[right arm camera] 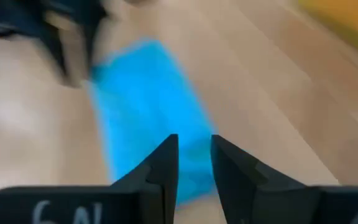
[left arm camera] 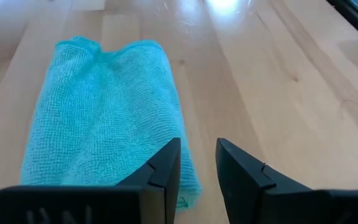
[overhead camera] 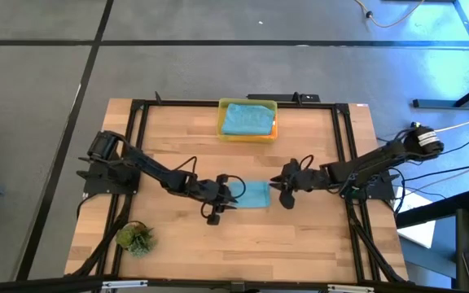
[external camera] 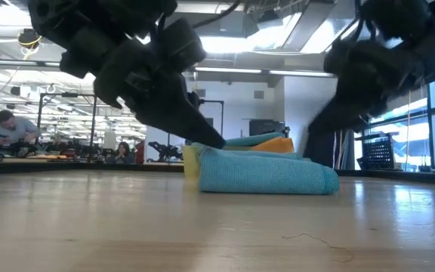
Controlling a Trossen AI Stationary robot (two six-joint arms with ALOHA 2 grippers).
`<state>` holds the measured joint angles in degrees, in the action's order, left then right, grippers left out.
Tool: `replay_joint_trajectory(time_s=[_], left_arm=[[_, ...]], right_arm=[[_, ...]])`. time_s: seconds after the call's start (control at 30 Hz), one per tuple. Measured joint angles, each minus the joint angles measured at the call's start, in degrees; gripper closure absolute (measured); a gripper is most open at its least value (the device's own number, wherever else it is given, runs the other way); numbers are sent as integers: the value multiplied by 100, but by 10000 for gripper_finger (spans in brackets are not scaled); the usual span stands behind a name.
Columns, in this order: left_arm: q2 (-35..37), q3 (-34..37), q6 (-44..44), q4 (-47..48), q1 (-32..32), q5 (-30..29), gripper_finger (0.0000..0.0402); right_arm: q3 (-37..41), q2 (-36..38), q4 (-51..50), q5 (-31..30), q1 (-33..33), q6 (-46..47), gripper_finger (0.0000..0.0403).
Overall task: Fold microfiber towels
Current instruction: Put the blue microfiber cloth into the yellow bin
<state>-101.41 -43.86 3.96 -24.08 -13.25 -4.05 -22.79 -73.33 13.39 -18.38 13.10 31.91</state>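
Teal towel (overhead camera: 253, 194), folded to a narrow strip, lying near the middle of the wooden table (overhead camera: 177, 142), between the two grippers. Left gripper (overhead camera: 233, 194) set at one short end of the strip, fingers slightly apart, nothing between them, one finger (left arm camera: 165, 169) over the cloth's edge. Right gripper (overhead camera: 280, 189) at the opposite end, fingers likewise a little apart and clamped on nothing. Judged soft, light and limp, with a napped weave that grips rather than slips; likely to sag unless pinched at a corner or along a folded edge through all layers. Further towels, teal over orange, stacked in the yellow bin (overhead camera: 247, 135) at the far edge. Small plant (overhead camera: 135, 238) near the front left corner. Tabletop pale, smooth planking. Beyond it, an open workshop with ceiling lights, benches and seated people (external camera: 10, 127).
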Motion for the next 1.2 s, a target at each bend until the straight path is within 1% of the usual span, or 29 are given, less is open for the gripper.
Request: replay_joint_trajectory(time_s=[0.1, 0.2, 0.3, 0.43, 0.6, 0.7, 0.77, 0.87, 0.9, 1.07, 1.2], left_arm=[[-82, 2, -8, -106, 23, 0, 308], [-139, -2, -143, -258, -2, -6, 308], [-139, -84, -330, -271, -91, -144, 308], [-139, -234, -842, -238, -246, -245, 305], [-139, -470, -960, 63, -354, -292, 274], [-155, -557, -943, 536, -366, -627, 250], [-228, -568, -884, 659, -366, -857, 233], [-327, -566, -877, 649, -364, -920, 210], [-379, -583, -877, 646, -362, -947, 205], [-694, -597, -931, 634, -346, -1334, 193], [-837, -599, -970, 572, -338, -1553, 193]], right_arm=[[0, -31, 775, 226, 212, -795, 307], [-4, -241, 1481, 384, 482, -1583, 301], [-4, -566, 1746, 386, 653, -1873, 280], [-10, -1183, 2171, 475, 750, -1887, 225], [-436, -1940, 2333, 497, 869, -2222, 140], [-791, -2329, 1998, 413, 947, -2653, 102], [-1052, -2567, 1567, 141, 990, -2872, 88], [-1406, -2851, 790, -439, 1019, -2975, 82], [-1492, -2897, 599, -543, 1016, -2942, 83], [-1844, -3116, 62, -738, 1027, -2916, 100], [-1937, -3287, -35, -880, 1030, -2887, 137]])
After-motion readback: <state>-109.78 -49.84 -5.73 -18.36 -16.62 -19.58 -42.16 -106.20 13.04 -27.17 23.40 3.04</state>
